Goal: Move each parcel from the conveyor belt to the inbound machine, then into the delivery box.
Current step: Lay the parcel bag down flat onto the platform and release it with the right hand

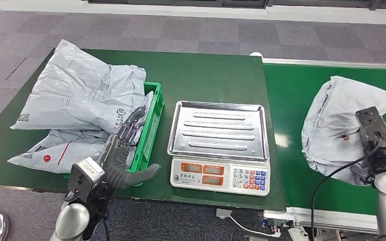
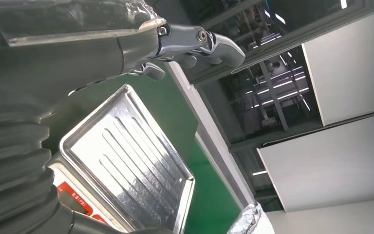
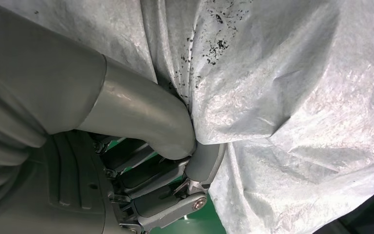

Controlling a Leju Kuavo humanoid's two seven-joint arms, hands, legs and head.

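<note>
We see our right hand (image 3: 175, 161) closed on a crumpled grey parcel (image 1: 343, 125) that is held up above the green conveyor belt (image 1: 291, 95). In the right wrist view, the thick grey thumb presses into a fold of the parcel's plastic while darker fingers (image 3: 202, 168) curl against it from the other side, pinching the wrapping between them. In the head view, the parcel bulges out just beyond this hand, away from our body.

Our left hand (image 1: 125, 150) holds nothing. Its fingers are spread and lightly curled, and it hovers over the near edge of the green desk (image 1: 206, 75). Its fingertips reach toward the rim of a green delivery box (image 1: 151, 125), which sits just ahead of it. Several grey parcels (image 1: 75, 95) are heaped in and over that box, spilling to the outer side of this hand.

Between our two hands stands the weighing scale (image 1: 218, 150), the inbound machine. Its ribbed steel tray (image 1: 216, 130) is bare and shiny, and its display and keypad face us. The scale sits just to the inner side of our left hand, and the parcel in our right hand is well apart from it, across the seam where desk meets belt.
</note>
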